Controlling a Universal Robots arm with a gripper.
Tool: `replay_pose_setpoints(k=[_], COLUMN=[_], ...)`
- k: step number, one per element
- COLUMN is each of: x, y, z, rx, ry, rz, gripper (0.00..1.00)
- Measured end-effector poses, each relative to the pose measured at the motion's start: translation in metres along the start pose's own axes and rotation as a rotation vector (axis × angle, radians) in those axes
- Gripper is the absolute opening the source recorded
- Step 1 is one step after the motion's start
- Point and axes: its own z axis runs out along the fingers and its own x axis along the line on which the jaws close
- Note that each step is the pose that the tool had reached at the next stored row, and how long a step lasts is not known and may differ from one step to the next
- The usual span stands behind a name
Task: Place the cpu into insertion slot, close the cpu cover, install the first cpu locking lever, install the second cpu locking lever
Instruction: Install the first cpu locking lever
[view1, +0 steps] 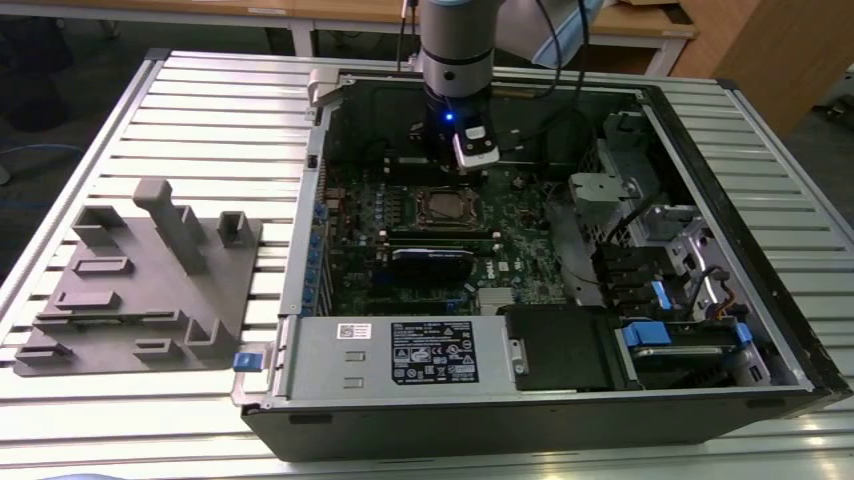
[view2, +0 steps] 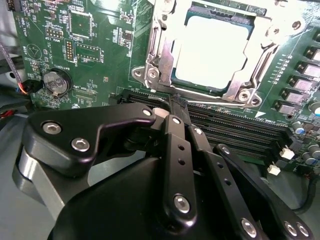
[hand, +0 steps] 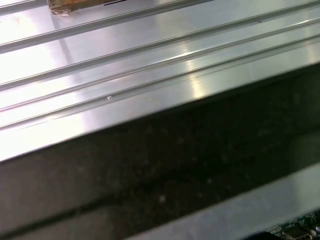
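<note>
Just beside the cpu cover (view2: 212, 50), the gripper (view2: 176, 102) hangs pinched together, holding nothing; I'd press the lever down squarely.

Exterior view: high, angled down, set back, taking in the open computer case (view1: 534, 260) on the slatted table (view1: 200, 110). Second wrist view: close, looking past the gripper (view2: 177, 107) toward 12 o'clock at the motherboard (view2: 100, 45); shares this board with the exterior view. First wrist view: very near, grazing table slats (hand: 125, 60).
</note>
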Motion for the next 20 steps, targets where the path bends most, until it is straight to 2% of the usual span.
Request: replay_pose_setpoints(k=[3, 10, 20], x=[0.0002, 0.0008, 0.0016], y=[-0.0001, 0.0012, 0.0034], z=[0.0000, 0.0008, 0.0015], rx=[0.0001, 0.0033, 0.0051], ry=[-0.0005, -0.0056, -0.0077], rz=[0.001, 0.037, 0.044], gripper=[0.11, 0.11, 0.11])
